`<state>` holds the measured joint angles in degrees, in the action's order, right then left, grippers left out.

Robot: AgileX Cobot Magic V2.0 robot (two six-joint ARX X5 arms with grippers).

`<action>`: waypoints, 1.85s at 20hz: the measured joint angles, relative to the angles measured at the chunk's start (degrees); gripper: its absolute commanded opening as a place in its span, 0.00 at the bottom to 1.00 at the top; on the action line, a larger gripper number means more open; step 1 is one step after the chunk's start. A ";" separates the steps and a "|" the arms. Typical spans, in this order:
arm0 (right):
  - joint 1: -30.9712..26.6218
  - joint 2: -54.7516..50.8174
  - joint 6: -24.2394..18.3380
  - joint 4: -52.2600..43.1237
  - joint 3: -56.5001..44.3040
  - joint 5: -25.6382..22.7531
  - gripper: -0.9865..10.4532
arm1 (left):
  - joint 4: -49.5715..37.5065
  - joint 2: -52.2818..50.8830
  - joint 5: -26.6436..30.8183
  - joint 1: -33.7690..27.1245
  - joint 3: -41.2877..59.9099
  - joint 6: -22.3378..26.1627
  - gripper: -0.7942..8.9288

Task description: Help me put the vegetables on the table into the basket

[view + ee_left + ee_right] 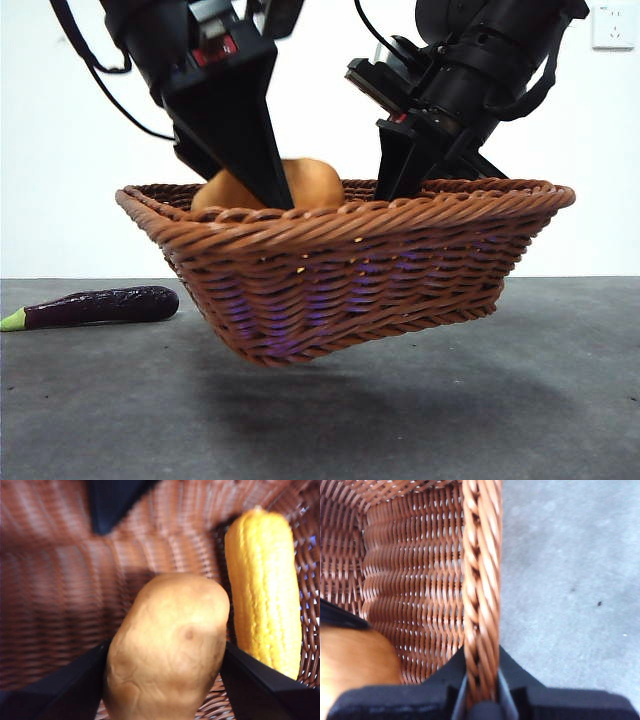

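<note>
Smooth orange-brown oval potato [167, 647]: pinched in my left tool [165, 680], inside reddish-brown woven wicker basket [350, 270].
Right tool [481, 692]: clamps the basket's rim.
Slim purple eggplant [95, 306]: on counter [480, 400], lengthwise, beyond the left tool's side.

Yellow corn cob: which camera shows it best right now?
The left wrist view: the bumpy yellow corn cob lies in full sight inside the reddish-brown woven wicker basket, beside the orange-brown potato that the left pincer grips. The front view hides it behind the basket wall; the right wrist view misses it.
</note>
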<state>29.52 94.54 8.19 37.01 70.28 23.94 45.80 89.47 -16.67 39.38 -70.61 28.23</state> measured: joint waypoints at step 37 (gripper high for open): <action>-9.35 -20.70 -9.57 11.30 0.00 3.65 0.08 | -4.96 15.54 0.61 -37.11 -15.37 10.38 0.60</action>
<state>20.16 73.84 -1.39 48.31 70.28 27.59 40.84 105.01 -16.05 2.26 -85.97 38.61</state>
